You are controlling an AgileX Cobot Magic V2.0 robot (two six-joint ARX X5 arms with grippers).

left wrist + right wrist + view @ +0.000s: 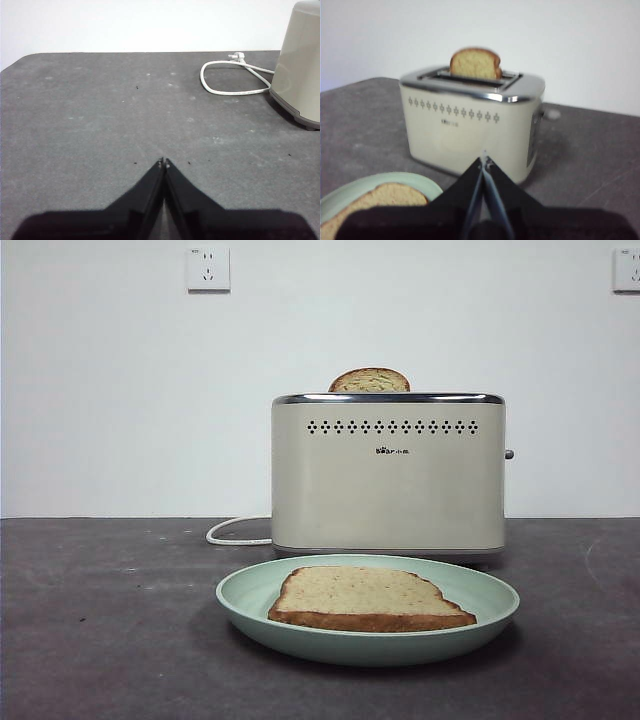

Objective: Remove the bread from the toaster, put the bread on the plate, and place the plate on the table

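The bread (365,597), a broad tan slice with brown crust, lies flat on the pale green plate (235,595). That plate rests on the dark table (100,620) in front of the cream toaster (388,480). Neither gripper shows in the front view. My right gripper (484,160) is shut and empty, raised in front of the toaster (465,135), with the plate (350,192) and the bread (385,196) below and to one side. My left gripper (164,161) is shut and empty over bare tabletop, well apart from the toaster (302,65).
A narrower slice with a domed brown top (370,381) stands in the toaster's slot. The toaster's white cord (220,85) loops on the table beside it. A white wall with two sockets stands behind.
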